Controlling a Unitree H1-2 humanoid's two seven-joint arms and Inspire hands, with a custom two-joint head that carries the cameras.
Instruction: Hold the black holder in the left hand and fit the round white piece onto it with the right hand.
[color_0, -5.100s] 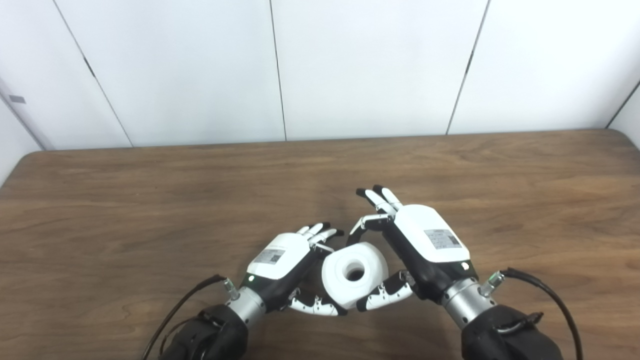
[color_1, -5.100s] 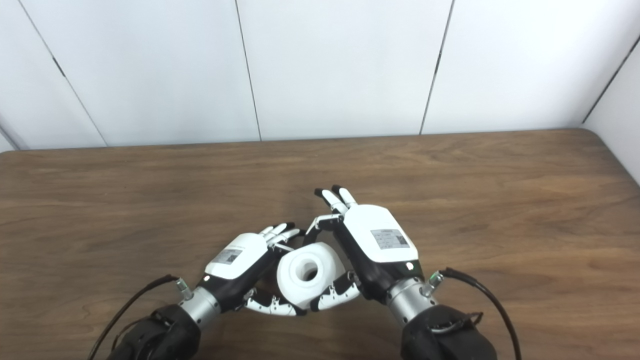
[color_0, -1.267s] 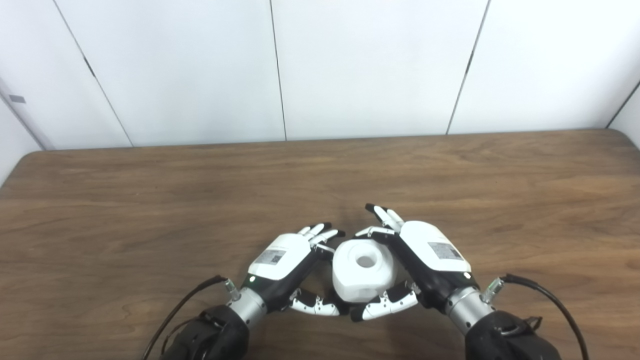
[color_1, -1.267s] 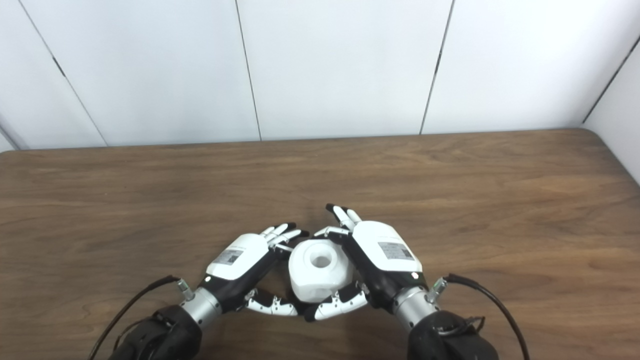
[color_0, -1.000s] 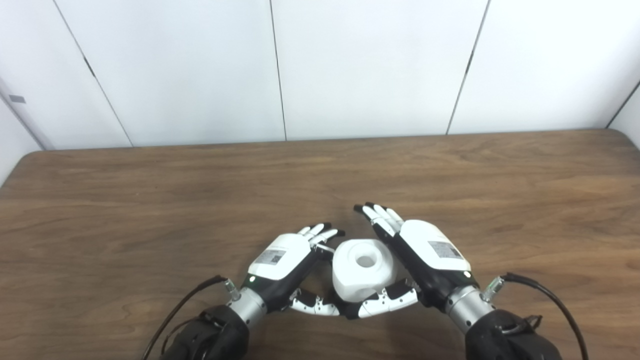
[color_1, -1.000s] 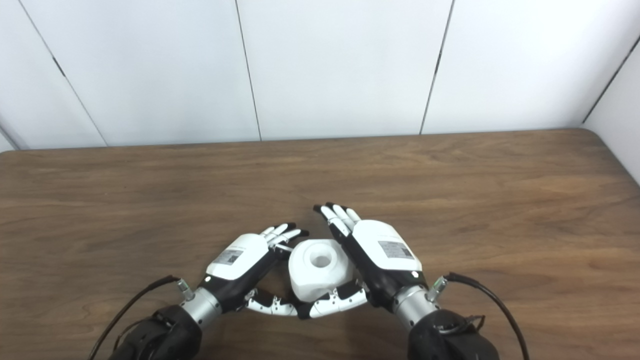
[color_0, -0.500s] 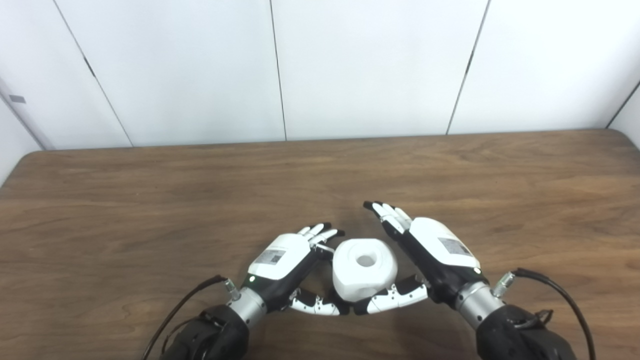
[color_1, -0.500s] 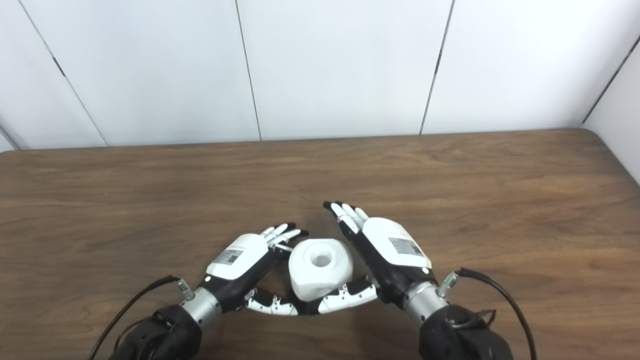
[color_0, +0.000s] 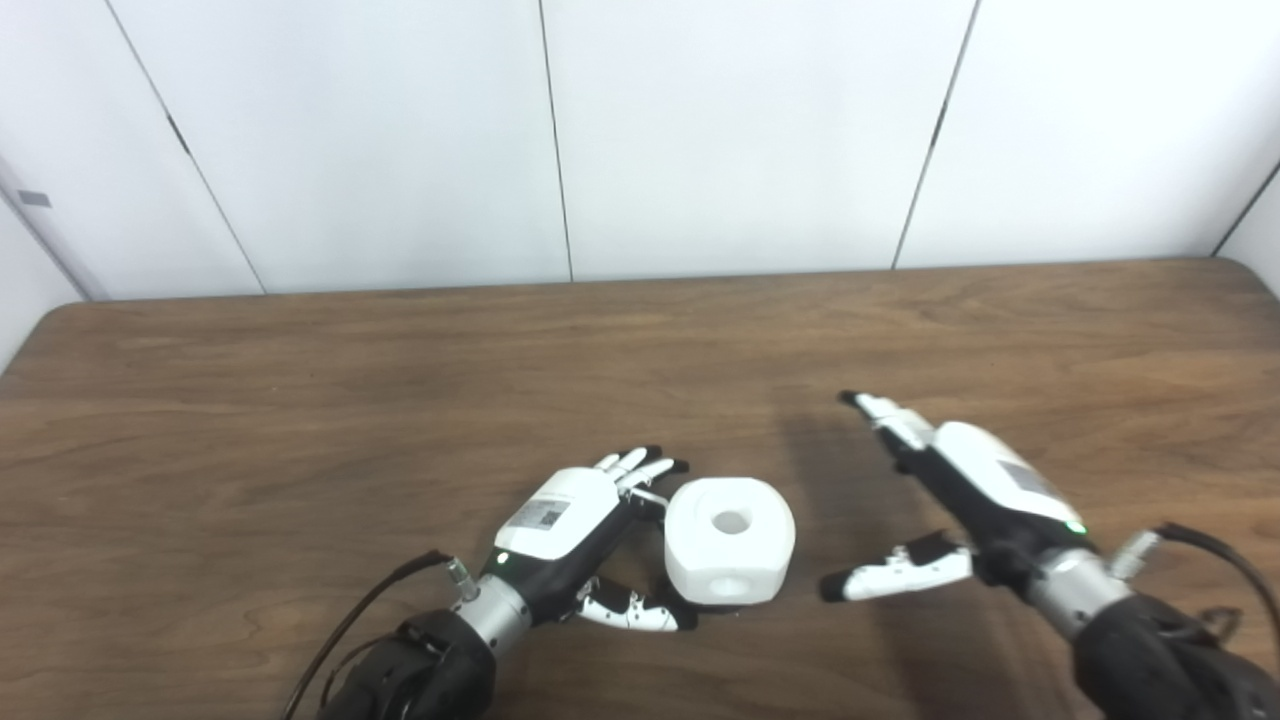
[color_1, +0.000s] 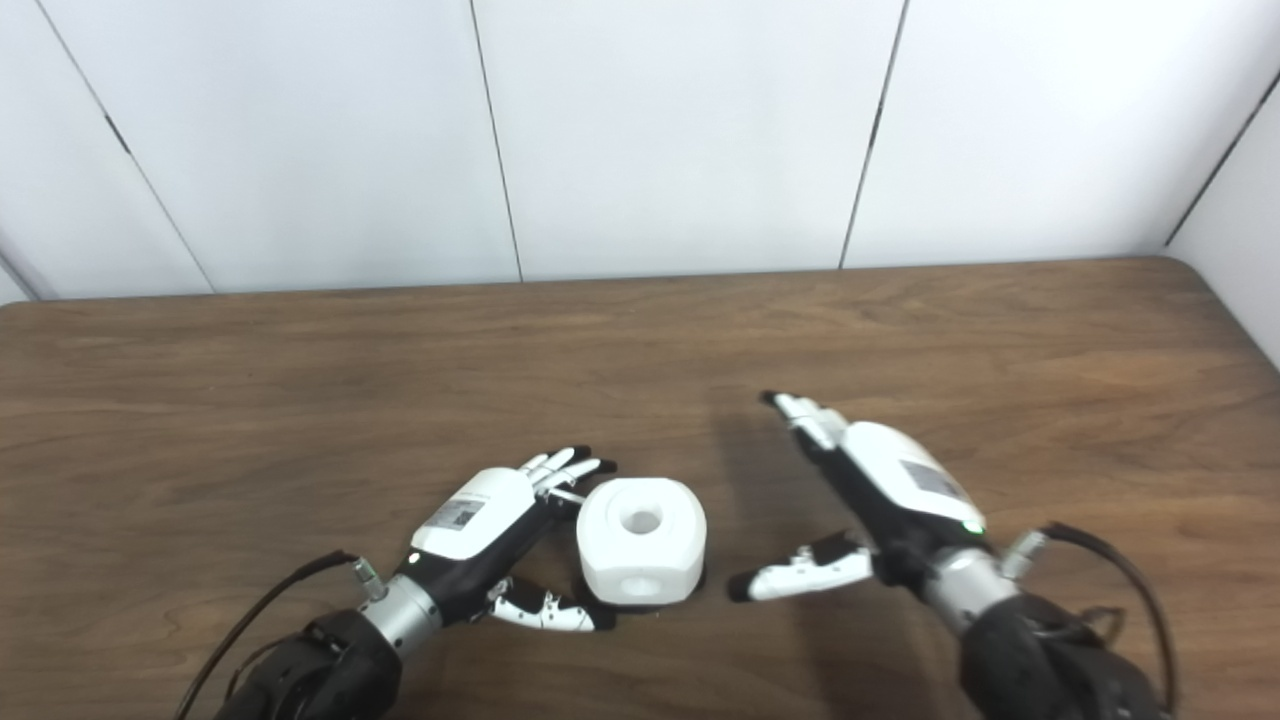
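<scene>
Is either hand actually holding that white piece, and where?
The left hand cups the white piece at its left side; a firm grip cannot be told. The right hand is open, holding nothing.

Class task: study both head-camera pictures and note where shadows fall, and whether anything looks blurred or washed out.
Left eye view: a soft shadow lies on the brown wooden table beside the right hand. Right eye view: the round white piece looks bright, its edges sharp; the left hand shows no blur.
</scene>
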